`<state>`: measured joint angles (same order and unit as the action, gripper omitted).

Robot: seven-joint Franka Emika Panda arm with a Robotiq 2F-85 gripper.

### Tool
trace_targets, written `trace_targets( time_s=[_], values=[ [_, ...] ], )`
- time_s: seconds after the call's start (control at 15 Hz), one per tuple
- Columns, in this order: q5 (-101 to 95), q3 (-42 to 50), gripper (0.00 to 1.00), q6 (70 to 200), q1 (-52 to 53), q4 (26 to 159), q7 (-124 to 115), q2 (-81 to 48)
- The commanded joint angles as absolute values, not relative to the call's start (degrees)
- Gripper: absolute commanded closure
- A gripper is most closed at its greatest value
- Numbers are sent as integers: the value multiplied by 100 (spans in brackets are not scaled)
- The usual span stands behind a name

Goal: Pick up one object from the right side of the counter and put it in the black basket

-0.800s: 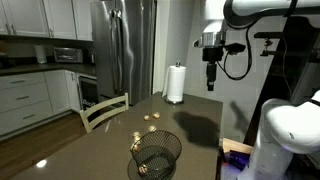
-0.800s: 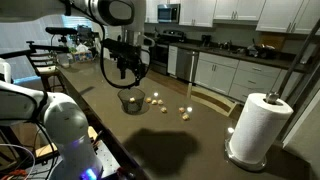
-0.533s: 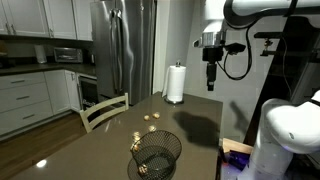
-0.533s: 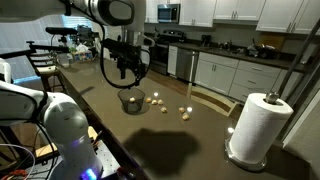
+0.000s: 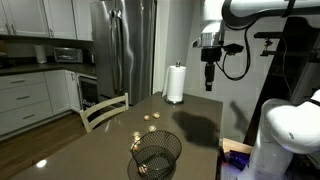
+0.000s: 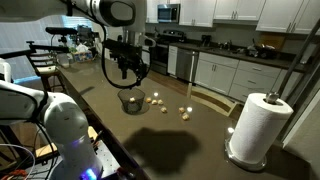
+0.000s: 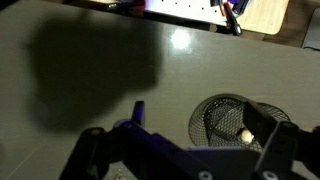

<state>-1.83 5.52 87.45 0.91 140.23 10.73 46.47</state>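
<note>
1. Hovering high over the dark tabletop (image 5: 90, 150), the pincer (image 5: 210, 84) hangs well clear of everything that lies below it, as both exterior views show (image 6: 127, 74).
2. In the wrist view the pincer (image 7: 185, 165) has its fingers spread wide with nothing between them, so it carries nothing.
3. The black basket (image 5: 157, 152) stands on the tabletop near the front edge. In the wrist view (image 7: 228, 118) one pale item (image 7: 245, 135) shows through its mesh.
4. A few small pale pieces (image 5: 152, 116) lie scattered on the bare surface beyond the basket, apart from one another; in an exterior view (image 6: 185, 113) they sit between the basket (image 6: 131, 101) and the paper-towel roll (image 6: 258, 127).
5. Judged from this, no pick is in hand: the arm is at transit height, either before a descent or with a piece already delivered. I cannot tell which.
6. A next pick would call for moving over one loose piece, lowering straight down with the fingers open, and closing gently, since the pieces look small and the surface is slick.
7. The tabletop is smooth, glossy and brown, throwing back ceiling light and the arm's shadow (image 7: 90, 60).
8. Around it is a kitchen: a steel fridge (image 5: 120, 45), white cabinets (image 5: 25, 95) and a pale chair (image 5: 104, 108) drawn up to the far edge.
</note>
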Motion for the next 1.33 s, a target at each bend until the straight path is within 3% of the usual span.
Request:
trace_targets(
  time_s=[0.0,0.53,1.27],
  values=[
    [-256,519,0,9190,109,13738,1094,4003],
    [-201,550,0,10124,59,12788,1157,2360],
    [214,736,0,10151,-118,11257,1565,139]
  ],
)
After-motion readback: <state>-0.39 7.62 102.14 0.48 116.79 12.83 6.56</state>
